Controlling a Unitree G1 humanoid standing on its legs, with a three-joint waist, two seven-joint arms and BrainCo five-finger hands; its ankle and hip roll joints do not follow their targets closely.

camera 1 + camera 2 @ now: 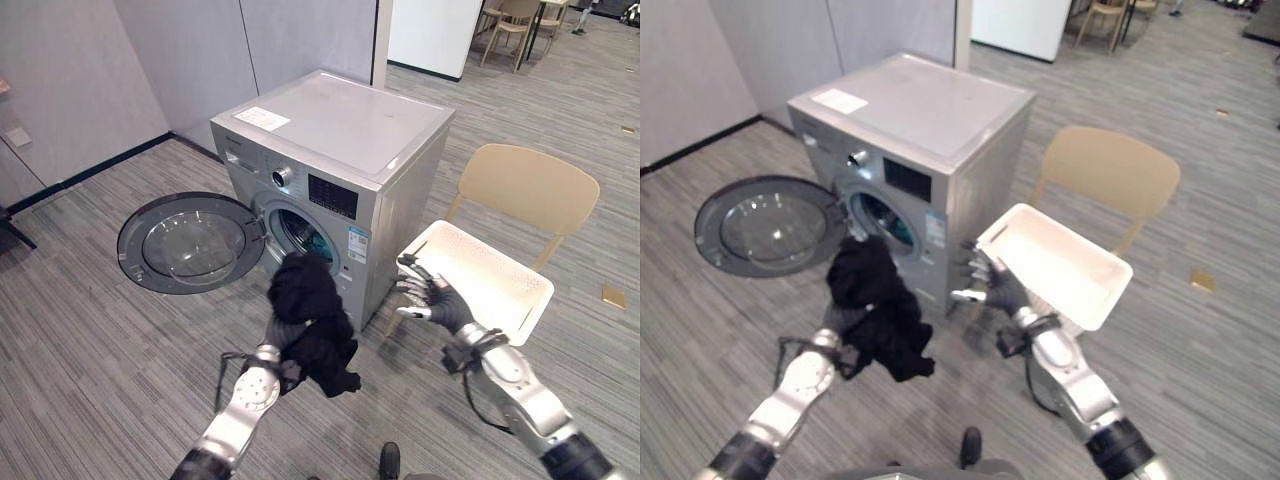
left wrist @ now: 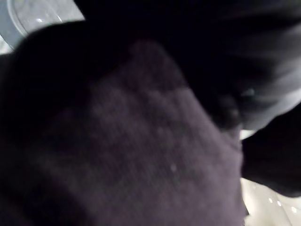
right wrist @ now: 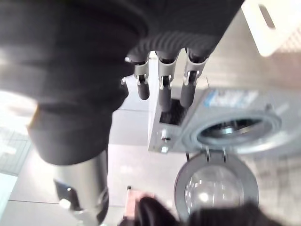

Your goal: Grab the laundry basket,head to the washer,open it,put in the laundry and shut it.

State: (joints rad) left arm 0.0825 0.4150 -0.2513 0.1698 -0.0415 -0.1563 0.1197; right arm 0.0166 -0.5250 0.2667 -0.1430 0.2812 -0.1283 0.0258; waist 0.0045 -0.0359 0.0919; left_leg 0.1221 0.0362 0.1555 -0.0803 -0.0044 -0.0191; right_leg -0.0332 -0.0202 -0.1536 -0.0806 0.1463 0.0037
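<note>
My left robot hand (image 1: 283, 333), apparently clenched on the black laundry (image 1: 305, 300), sits just before the washer (image 1: 335, 180) drum opening (image 1: 300, 236); right robot hand (image 1: 432, 298) released.

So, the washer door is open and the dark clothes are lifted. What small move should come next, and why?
Probably carry the left hand forward and a little up, toward the drum opening. The black laundry it holds hangs just in front of the washer, below the opening, and the door is swung fully aside. The right hand, fingers open, is beside the white basket.
</note>
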